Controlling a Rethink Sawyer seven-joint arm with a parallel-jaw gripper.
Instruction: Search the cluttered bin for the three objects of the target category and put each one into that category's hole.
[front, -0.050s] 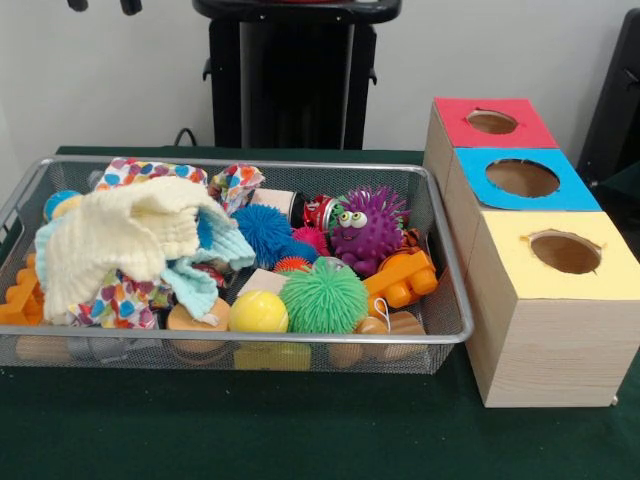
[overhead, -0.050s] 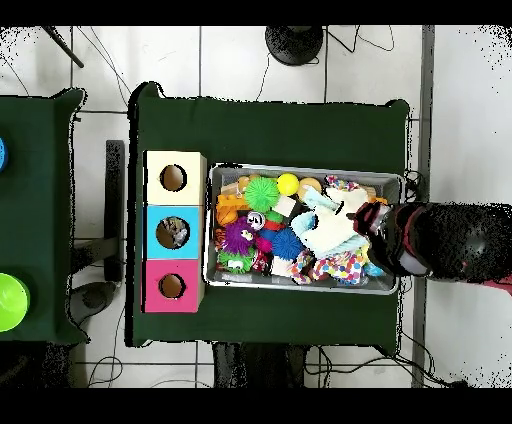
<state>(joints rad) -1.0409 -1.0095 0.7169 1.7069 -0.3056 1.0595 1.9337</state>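
Observation:
A wire mesh bin (front, -0.050s: 300, 340) holds a heap of toys and cloths. A cream cloth (front, -0.050s: 130, 235) lies over a pale blue one and a multicoloured patterned one (front, -0.050s: 120, 300). Beside them are a purple spiky ball with eyes (front, -0.050s: 368, 228), a green spiky ball (front, -0.050s: 322, 297), a blue spiky ball (front, -0.050s: 263, 229), a yellow ball (front, -0.050s: 258, 312) and an orange block toy (front, -0.050s: 402, 280). Only the gripper (front, -0.050s: 104, 5) tips show at the top edge, high above the bin's left end, apart and empty. In the overhead view the arm (overhead, -0.050s: 425, 240) covers the bin's (overhead, -0.050s: 300, 168) right end.
Three wooden boxes stand in a row beside the bin, topped red (front, -0.050s: 460, 130), blue (front, -0.050s: 575, 195) and yellow (front, -0.050s: 540, 285), each with a round hole. From overhead a greyish object lies inside the blue box's hole (overhead, -0.050s: 174, 232). Wooden pieces and a can lie among the toys.

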